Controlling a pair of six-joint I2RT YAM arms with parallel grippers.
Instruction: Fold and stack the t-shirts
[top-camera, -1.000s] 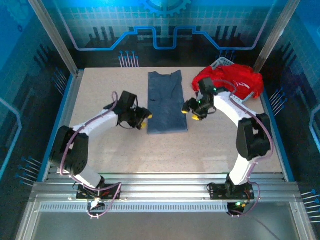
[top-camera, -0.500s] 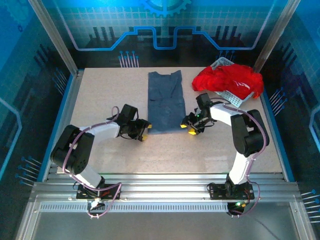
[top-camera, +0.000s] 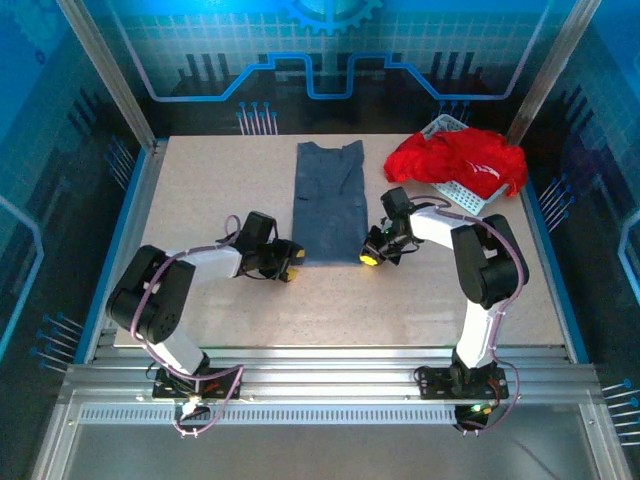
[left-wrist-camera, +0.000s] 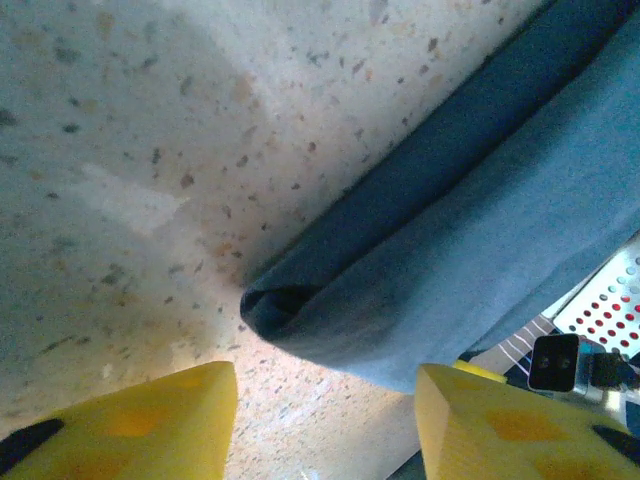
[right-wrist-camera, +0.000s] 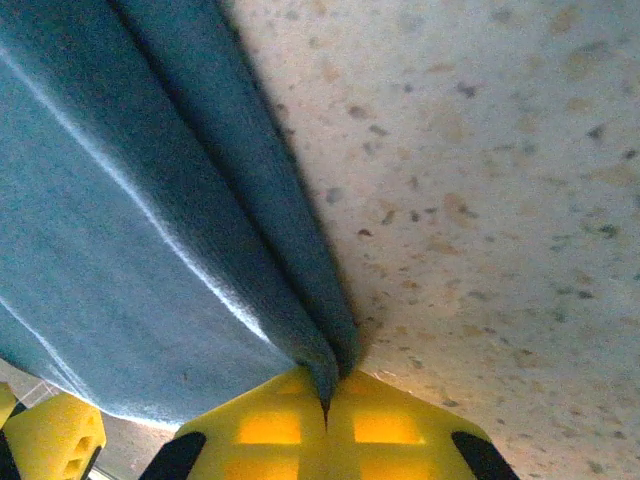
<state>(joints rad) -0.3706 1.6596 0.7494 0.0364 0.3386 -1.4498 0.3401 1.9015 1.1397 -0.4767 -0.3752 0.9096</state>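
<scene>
Left end effector (top-camera: 287, 262): low over the table (top-camera: 200, 190), just beside the near left corner of the blue t-shirt (top-camera: 330, 205). Its yellow fingers (left-wrist-camera: 150, 420) are spread wide. The rolled corner of the cloth lies just ahead of the gap, and neither finger touches it.
Right end effector (top-camera: 368, 257): down at the near right corner of the same t-shirt. In the right wrist view its two yellow fingers (right-wrist-camera: 270, 425) are pressed together, with the folded blue edge running into the seam between them, so it is pinching that edge.
Blue t-shirt: lies flat on the table between the two arms, folded lengthwise into a long narrow strip. The near hem sits between the two end effectors and the collar end points to the far edge. Both wrist views show its side edges as doubled layers resting on the speckled surface.
Table: pale stone-speckled top, carrying the t-shirt in the middle and the basket (top-camera: 462, 190) at the far right.
Basket: white perforated plastic, to the right of the t-shirt's far half and apart from it.
Red t-shirts (top-camera: 455, 160): a crumpled bright red heap with faint white marks, lying on the basket and spilling over its rim. I cannot tell how many there are.
</scene>
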